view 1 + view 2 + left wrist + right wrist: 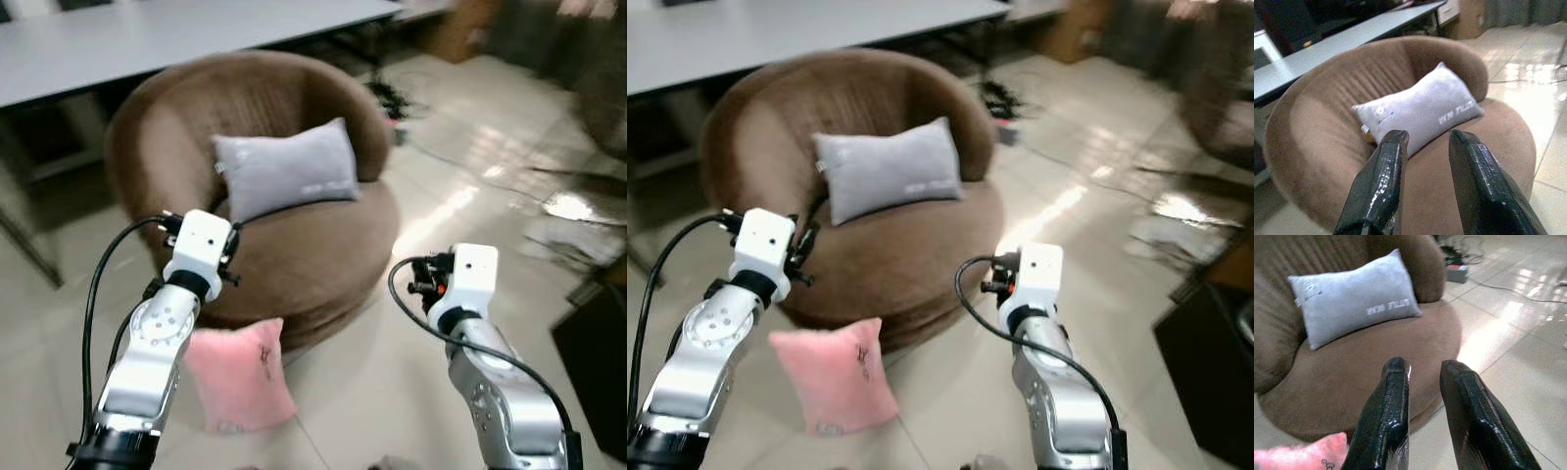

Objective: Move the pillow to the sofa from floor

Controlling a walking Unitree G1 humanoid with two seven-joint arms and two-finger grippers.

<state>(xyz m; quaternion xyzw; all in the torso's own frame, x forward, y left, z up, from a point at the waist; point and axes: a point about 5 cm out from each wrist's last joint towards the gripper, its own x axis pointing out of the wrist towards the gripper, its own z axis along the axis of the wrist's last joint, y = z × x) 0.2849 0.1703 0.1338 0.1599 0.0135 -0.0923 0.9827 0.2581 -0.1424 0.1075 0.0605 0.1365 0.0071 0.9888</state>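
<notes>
While a pink pillow [238, 375] leans on glossy tile floor [392, 372], a brown sofa [294, 255] stands.

The rectangular grey fabric pillow [1354, 296] leaning against the backrest of the round brown upholstered sofa [1376, 367] carries a short line of pale lettering near its lower corner, too blurred to read. The square pink plush pillow [240, 377] on the floor, just beside the sofa's base, bears a small dark mark, also illegible.
</notes>
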